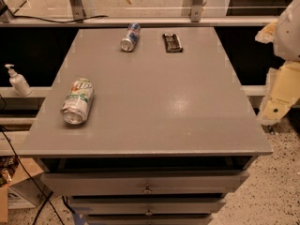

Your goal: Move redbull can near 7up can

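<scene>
The redbull can [130, 37], slim and blue-and-silver, lies on its side near the far edge of the grey table [159, 107], left of centre. The 7up can [78, 101], wider and white-green with a red logo, lies on its side near the table's left edge, its silver end toward the camera. The two cans are well apart. My gripper [277, 97] is on the cream-and-white arm at the right edge of the view, beyond the table's right side and far from both cans. It holds nothing that I can see.
A dark flat snack packet [172, 42] lies right of the redbull can near the far edge. A white pump bottle [18, 81] stands on a ledge left of the table. Drawers [147, 184] sit below the tabletop. A cardboard box [16, 186] and cables are at lower left.
</scene>
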